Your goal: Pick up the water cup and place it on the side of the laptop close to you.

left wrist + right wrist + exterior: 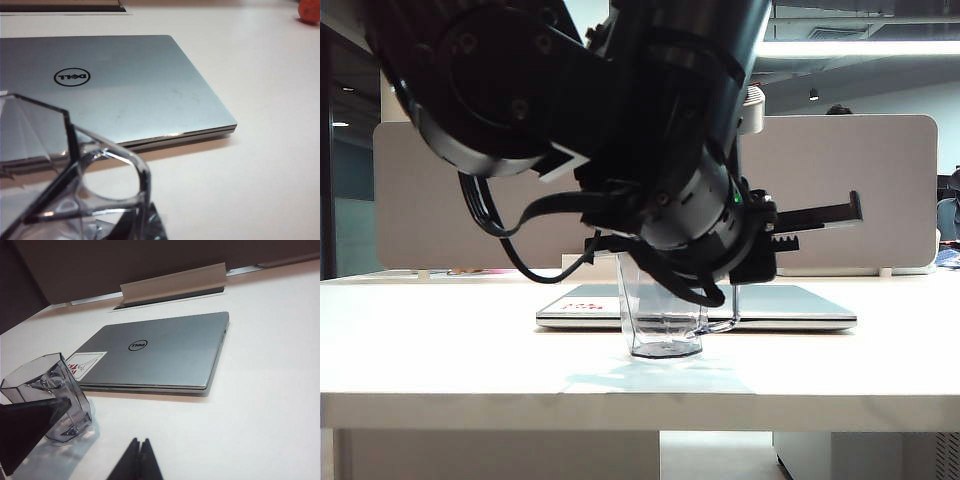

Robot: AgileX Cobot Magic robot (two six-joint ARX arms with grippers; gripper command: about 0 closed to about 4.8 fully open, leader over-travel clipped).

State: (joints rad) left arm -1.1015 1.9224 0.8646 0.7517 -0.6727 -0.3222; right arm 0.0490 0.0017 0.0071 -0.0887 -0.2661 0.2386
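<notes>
The water cup (663, 320), clear and grey-blue with faceted sides, stands with its base at the table surface just in front of the closed silver laptop (790, 305). My left gripper (735, 285) reaches down from the big dark arm and is shut on the cup's thin side handle (115, 180). In the left wrist view the cup (60, 165) fills the near corner, with a dark finger (150, 225) beside the handle and the laptop (125, 85) beyond. My right gripper (140, 442) is shut and empty, away from the cup (50, 390) and laptop (165, 350).
A white rectangular stand (172, 282) lies behind the laptop, before a grey partition (840, 190). A small orange-red object (309, 11) sits far off on the table. The table's front edge (640, 395) runs close below the cup.
</notes>
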